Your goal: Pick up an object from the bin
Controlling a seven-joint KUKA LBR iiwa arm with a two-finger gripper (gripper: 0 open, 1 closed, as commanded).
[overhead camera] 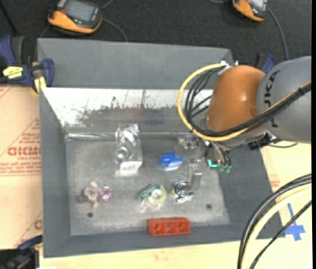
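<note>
Claw (193, 179): low inside the grey metal bin (54, 150), under the arm's orange cover; whether it is spread or pressed together I cannot tell.
Nearest thing: a small shiny silver metal piece (183, 193), just below the claw's tip and slightly to its left in the view, so close that contact cannot be ruled out.
Next nearest: a small blue plastic piece (171, 161), just left of the claw and a little above its tip.
Further left: a green-and-white ring-shaped trinket (153, 196), beside the silver piece on its far side from the claw.
Well away: a crumpled clear plastic wrapper (128, 150) and a pink and purple plastic trinket (97, 193) far to the left; a red rectangular plastic brick (169, 226) below the claw, by the near wall.
Step in hand, as I judge it: settling on the silver piece.
Doing it well: centre over the piece before closing, since shiny metal can slip; keep clear of the ring trinket; lift straight up.
</note>
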